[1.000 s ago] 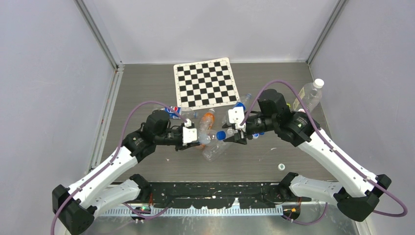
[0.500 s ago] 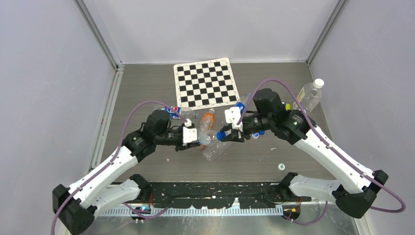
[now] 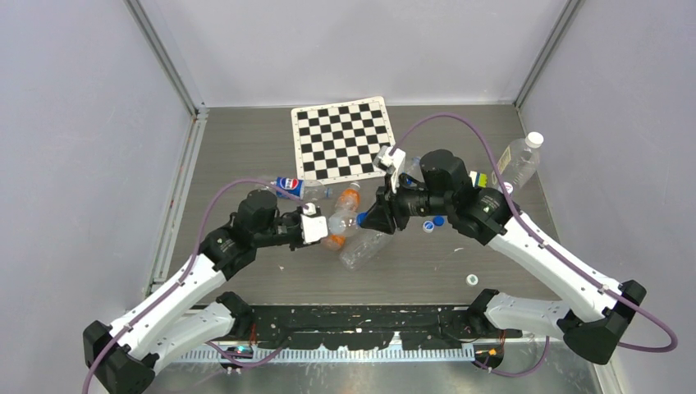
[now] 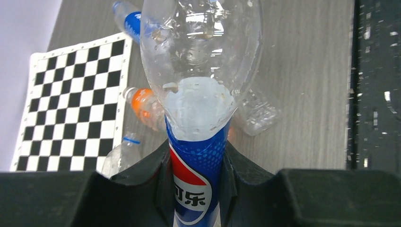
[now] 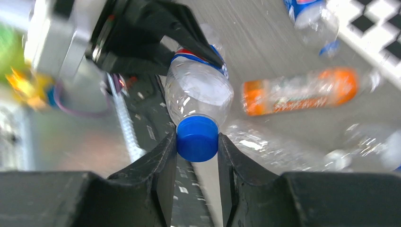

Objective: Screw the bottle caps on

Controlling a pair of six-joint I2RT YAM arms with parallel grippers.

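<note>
My left gripper [image 4: 196,163] is shut on the blue-labelled body of a clear Pepsi bottle [image 4: 198,71] and holds it off the table, neck pointing to the right arm. My right gripper [image 5: 197,142] is shut on a blue bottle cap [image 5: 197,138] that sits on the neck of that bottle [image 5: 198,94]. In the top view the two grippers meet at the table's middle: the left gripper [image 3: 322,230], the held bottle [image 3: 343,226], the right gripper [image 3: 368,220]. Two loose blue caps [image 3: 428,224] lie right of them.
An orange-labelled bottle [image 3: 348,203] and a clear bottle [image 3: 367,247] lie under the grippers. Another Pepsi bottle [image 3: 295,187] lies by the checkerboard [image 3: 345,139]. A white-capped bottle [image 3: 519,160] stands at the right wall. A white ring [image 3: 472,280] lies front right.
My right wrist has rolled, swinging its white camera mount up and back, with the blue cap still between its fingers. Both arms have shifted slightly left.
</note>
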